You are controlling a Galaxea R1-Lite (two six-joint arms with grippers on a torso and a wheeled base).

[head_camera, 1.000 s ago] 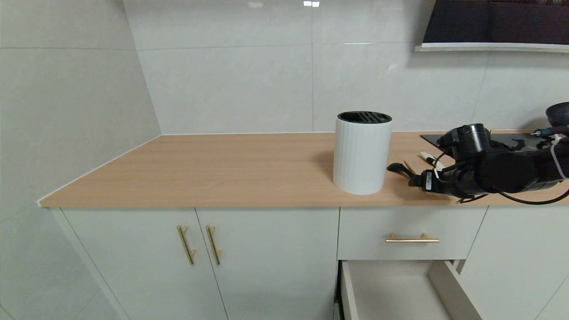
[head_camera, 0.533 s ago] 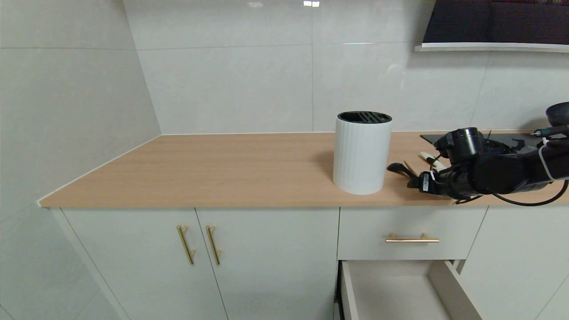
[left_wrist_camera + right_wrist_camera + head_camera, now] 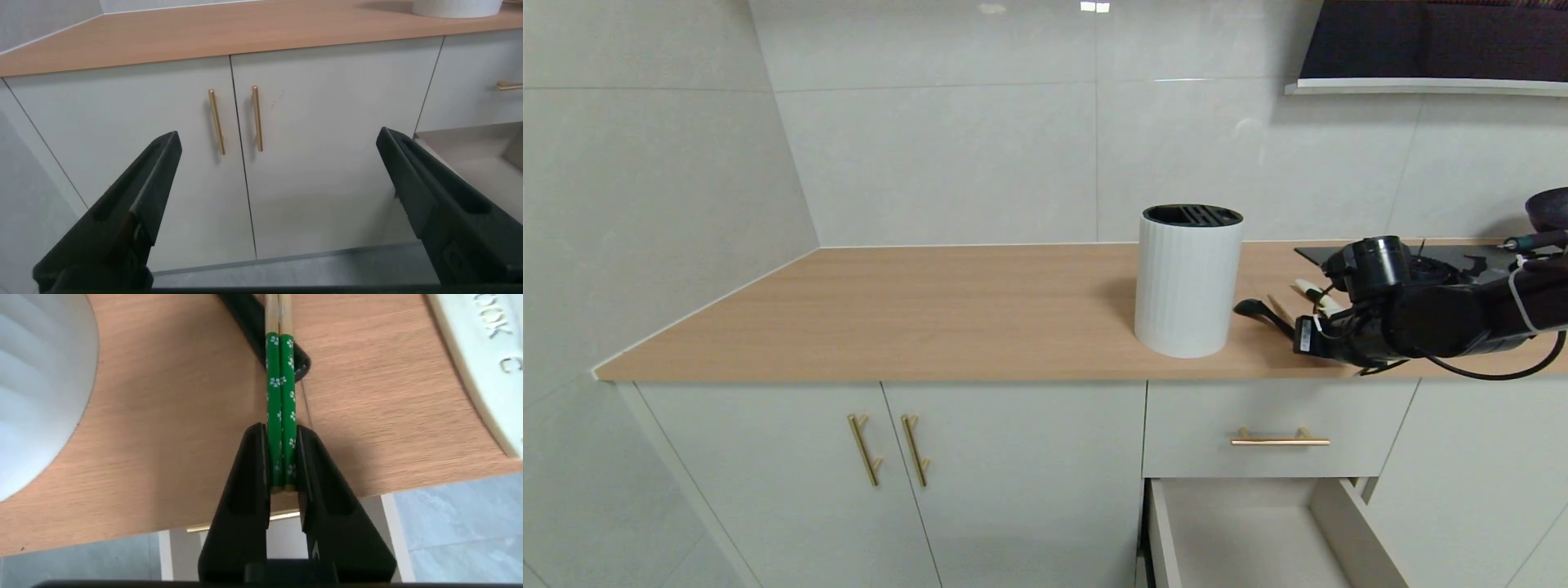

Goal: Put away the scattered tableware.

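Note:
A pair of wooden chopsticks (image 3: 279, 384) with green flowered ends lies on the counter, and my right gripper (image 3: 282, 469) is shut on those green ends. In the head view the right gripper (image 3: 1303, 335) is low over the counter, just right of the white ribbed utensil holder (image 3: 1188, 282). The chopsticks (image 3: 1274, 309) point toward the back wall. A black spoon (image 3: 1252, 309) lies under them beside the holder. A white utensil (image 3: 1311, 290) lies a little farther back. My left gripper (image 3: 278, 212) hangs open in front of the cabinet doors, holding nothing.
The wooden counter (image 3: 931, 310) is bare left of the holder. A black cooktop (image 3: 1462, 257) with a dark pan (image 3: 1547, 208) is at the far right. Below the counter a drawer (image 3: 1258, 531) stands open. Cabinet doors with gold handles (image 3: 237, 118) face the left gripper.
My right gripper has shifted slightly to the right, away from the holder. The holder and spoon have not moved.

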